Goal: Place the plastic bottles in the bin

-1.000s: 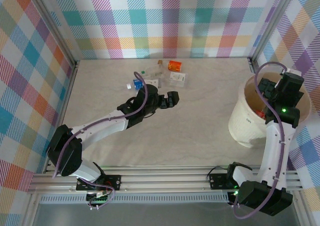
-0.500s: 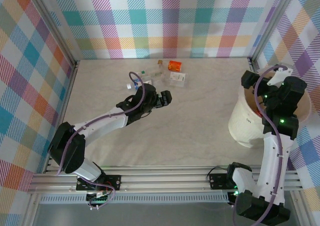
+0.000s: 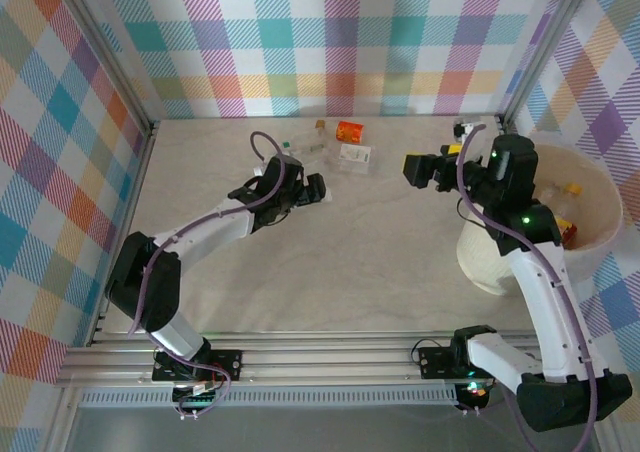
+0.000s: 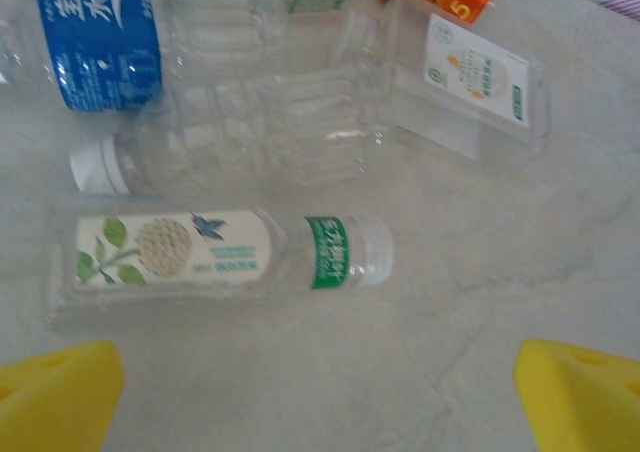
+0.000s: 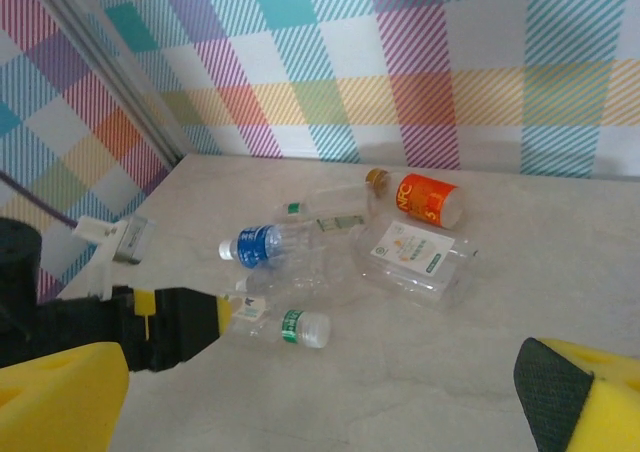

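Clear plastic bottles point(image 4: 215, 262) wear blue, orange, green labels point(image 4: 100, 42); the bin point(image 3: 482, 252) is cream.

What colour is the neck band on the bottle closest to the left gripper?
The band is green; left wrist view.

Overhead looks down; both wrist views share bottles point(image 4: 200, 262), left nearer

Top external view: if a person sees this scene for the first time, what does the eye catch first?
First, the loose heap of crushed clear plastic bottles at the far middle of the table, one with a bright orange label. Next, the big cream-white bin at the right edge. The left claw hangs open just before the heap; the right claw, also open, reaches out between bin and bottles.
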You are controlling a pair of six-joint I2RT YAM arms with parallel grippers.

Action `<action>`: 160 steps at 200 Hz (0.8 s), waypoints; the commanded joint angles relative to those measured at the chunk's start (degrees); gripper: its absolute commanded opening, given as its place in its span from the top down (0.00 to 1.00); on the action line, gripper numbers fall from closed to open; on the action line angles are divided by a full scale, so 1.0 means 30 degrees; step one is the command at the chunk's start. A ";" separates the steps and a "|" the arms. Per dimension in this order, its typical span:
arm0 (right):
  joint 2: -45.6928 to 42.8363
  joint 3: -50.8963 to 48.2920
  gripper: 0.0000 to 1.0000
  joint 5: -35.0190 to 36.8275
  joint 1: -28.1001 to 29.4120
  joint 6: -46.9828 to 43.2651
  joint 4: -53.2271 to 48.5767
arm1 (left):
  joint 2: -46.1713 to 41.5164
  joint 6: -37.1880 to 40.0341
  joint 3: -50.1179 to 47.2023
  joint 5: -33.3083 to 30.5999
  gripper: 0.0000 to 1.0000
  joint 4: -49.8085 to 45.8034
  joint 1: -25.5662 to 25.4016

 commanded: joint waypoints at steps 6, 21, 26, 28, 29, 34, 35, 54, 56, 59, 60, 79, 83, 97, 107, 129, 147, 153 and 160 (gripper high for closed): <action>0.0135 -0.0280 0.00 0.0728 0.0638 -0.0371 0.1007 | 0.1433 0.2437 0.1106 0.1146 0.00 0.0308 0.1327; 0.0162 -0.0372 0.00 0.0849 0.0866 -0.0418 0.0940 | 0.2460 0.3328 0.1856 0.2045 0.00 0.0453 0.2042; 0.0143 -0.0416 0.00 0.0900 0.0907 -0.0428 0.0945 | 0.2755 0.3691 0.2080 0.2345 0.00 0.0468 0.2212; 0.0132 -0.0442 0.00 0.0926 0.0928 -0.0451 0.0942 | 0.2877 0.3835 0.2180 0.2443 0.00 0.0501 0.2285; 0.0116 -0.0451 0.00 0.0930 0.0936 -0.0454 0.0946 | 0.2921 0.3932 0.2217 0.2518 0.00 0.0521 0.2317; 0.0071 -0.0503 0.00 0.0949 0.0971 -0.0471 0.0950 | 0.3181 0.4338 0.2395 0.2755 0.00 0.0633 0.2451; 0.0070 -0.0526 0.00 0.0956 0.0972 -0.0464 0.0950 | 0.3249 0.4374 0.2412 0.2762 0.00 0.0660 0.2473; -0.0130 -0.0737 0.00 0.1017 0.1032 -0.0600 0.0865 | 0.4171 0.5845 0.3080 0.2877 0.00 0.0867 0.2883; -0.0148 -0.0749 0.00 0.1043 0.1047 -0.0618 0.0848 | 0.4256 0.5963 0.3177 0.2883 0.00 0.0864 0.2936; -0.0162 -0.0775 0.00 0.1065 0.1034 -0.0654 0.0835 | 0.4435 0.6139 0.3299 0.2999 0.00 0.0841 0.3022; -0.0178 -0.0779 0.00 0.1087 0.1033 -0.0673 0.0805 | 0.4477 0.6183 0.3362 0.3030 0.00 0.0838 0.3052; -0.0332 -0.0812 0.00 0.1326 0.1054 -0.1041 0.0504 | 0.5351 0.7338 0.4034 0.4254 0.00 0.0922 0.3473; -0.0365 -0.0812 0.00 0.1405 0.1061 -0.1112 0.0428 | 0.5501 0.7572 0.4127 0.4410 0.00 0.0922 0.3488; -0.0509 -0.0783 0.00 0.1758 0.1062 -0.1349 0.0204 | 0.5923 0.8274 0.4402 0.4981 0.00 0.0781 0.3491; -0.0586 -0.0805 0.00 0.1905 0.1069 -0.1514 0.0104 | 0.6136 0.8487 0.4479 0.5496 0.00 0.0710 0.3491; -0.0764 -0.0889 0.00 0.2047 0.1058 -0.1673 0.0039 | 0.6205 0.8585 0.4248 0.6127 0.00 0.0449 0.3491; -0.0782 -0.0958 0.00 0.2047 0.1065 -0.1770 -0.0002 | 0.5873 0.8570 0.3737 0.6373 0.00 0.0206 0.3491; -0.0762 -0.0959 0.00 0.2048 0.1080 -0.1762 -0.0013 | 0.5668 0.8559 0.3495 0.6559 0.00 0.0137 0.3463; -0.0730 -0.0974 0.00 0.2032 0.1078 -0.1801 0.0012 | 0.5358 0.8519 0.3258 0.6794 0.00 0.0004 0.3409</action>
